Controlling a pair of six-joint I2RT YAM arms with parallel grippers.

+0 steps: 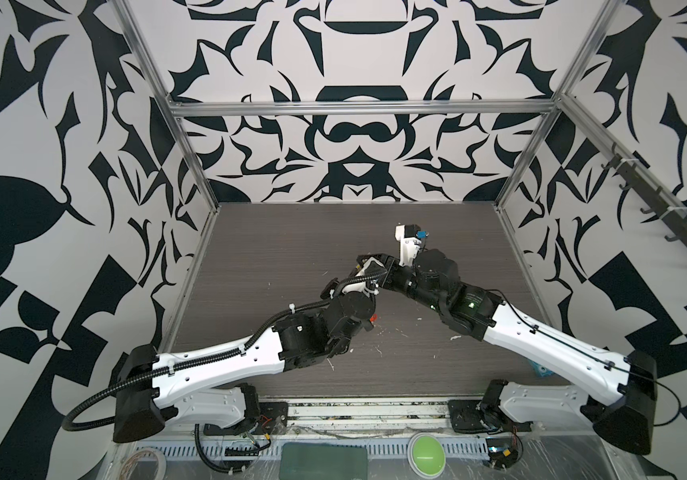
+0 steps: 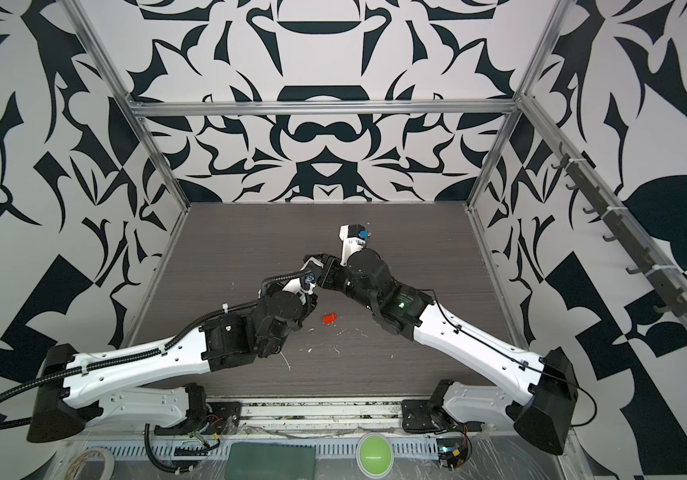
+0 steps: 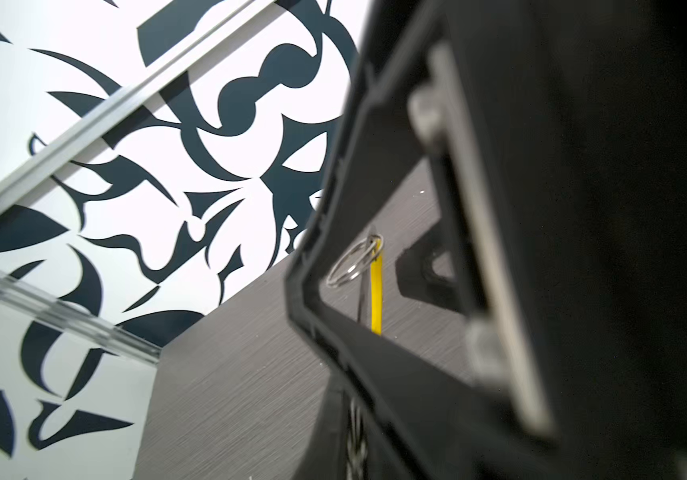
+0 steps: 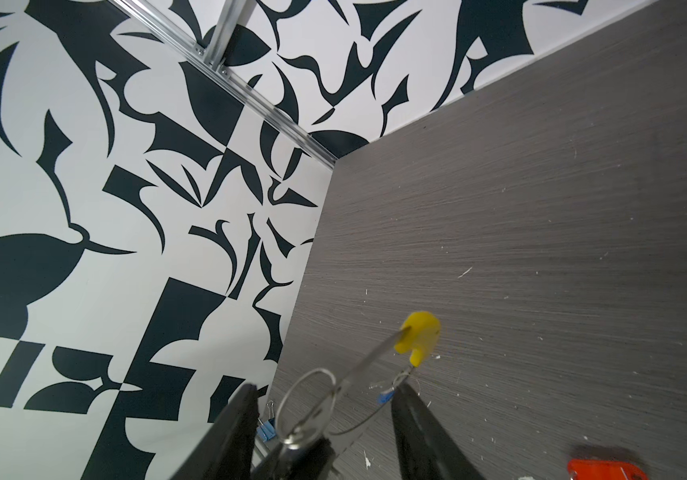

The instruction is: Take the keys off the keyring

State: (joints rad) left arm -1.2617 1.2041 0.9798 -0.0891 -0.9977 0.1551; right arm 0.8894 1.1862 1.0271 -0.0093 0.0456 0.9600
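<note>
In the right wrist view a silver keyring hangs above the table. The black tip of my left gripper is shut on its lower edge. A key with a yellow head sticks out from the ring, blade toward it. My right gripper is open, one finger on each side of the ring, touching neither ring nor key. A red-headed key lies loose on the table, also seen in the right wrist view. In both top views the two grippers meet mid-table and their bodies hide the ring.
A blue binder clip lies by the table's edge at the patterned wall. A small blue piece on thin wire sits on the table beside one right finger. White flecks dot the table. A light-blue block shows under the right arm.
</note>
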